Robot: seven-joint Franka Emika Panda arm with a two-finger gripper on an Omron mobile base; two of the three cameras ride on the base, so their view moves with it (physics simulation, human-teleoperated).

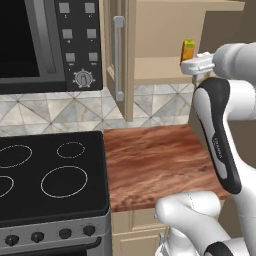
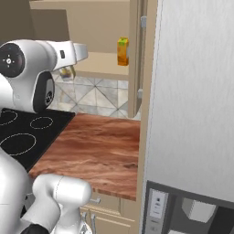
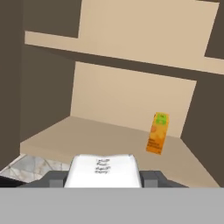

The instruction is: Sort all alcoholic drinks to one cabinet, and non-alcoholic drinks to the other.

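Observation:
My gripper (image 3: 103, 180) is shut on the white-cream carton (image 3: 103, 168), which sits between the two dark fingers and hides their tips. It hovers just in front of the open tan wall cabinet (image 3: 100, 135), at the level of the lower pale shelf. An orange-yellow carton with a green patch (image 3: 157, 132) stands upright on that shelf at its back right. In the left base view the gripper (image 1: 196, 75) is just below and right of the orange carton (image 1: 188, 50). From the right base view the gripper (image 2: 67, 73) is left of the orange carton (image 2: 122, 51).
The cabinet's door (image 1: 127, 55) stands swung open with its grey bar handle (image 1: 118, 57) to the left. Below lies a wooden counter (image 1: 155, 165), with a black cooktop (image 1: 50, 175) and a microwave (image 1: 45, 40) on the left. A tall grey fridge (image 2: 196, 91) bounds the right.

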